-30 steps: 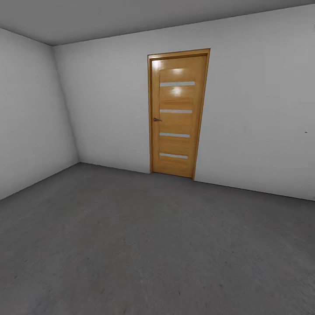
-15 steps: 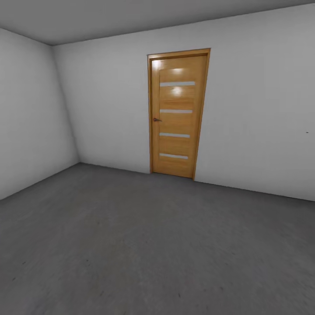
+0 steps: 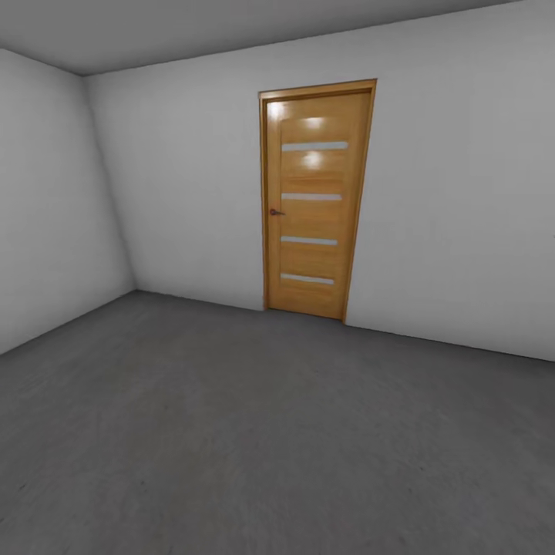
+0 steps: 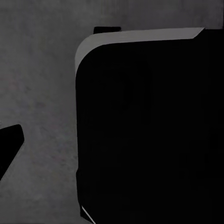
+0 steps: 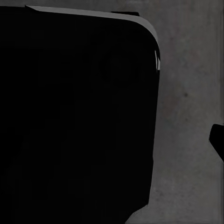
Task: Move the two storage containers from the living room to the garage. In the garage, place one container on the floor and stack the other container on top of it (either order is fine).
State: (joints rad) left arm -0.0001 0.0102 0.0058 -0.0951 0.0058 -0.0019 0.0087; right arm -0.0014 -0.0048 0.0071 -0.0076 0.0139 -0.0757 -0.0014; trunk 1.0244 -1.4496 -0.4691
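Head view: the robot is standing in the garage [image 3: 193, 193], facing a shut door [image 3: 314, 199] in the far wall. The floor [image 3: 254, 432] is lying bare and grey ahead. No container is showing here, so which way one lies from either arm, or how its long axis runs, cannot be judged. The coming move probably turns on the door, dead ahead and slightly right of centre, if the bins are waiting in the living room beyond.

Left wrist view: the camera is looking down at the concrete floor [image 4: 42, 93]. A large black rounded body [image 4: 149, 130], likely the robot's own base or trunk, is blocking most of the frame. A dark tip [image 4: 8, 144] is poking in at one edge, possibly a finger; whether the jaws are released or clenched cannot be told.

Right wrist view: much the same mirrored, black body [image 5: 74, 116] against floor [image 5: 186, 116]; a dark sliver [image 5: 217, 140] at the edge. Jaw state cannot be told. The wrist views are giving floor close-up; the head view alone is giving the door.
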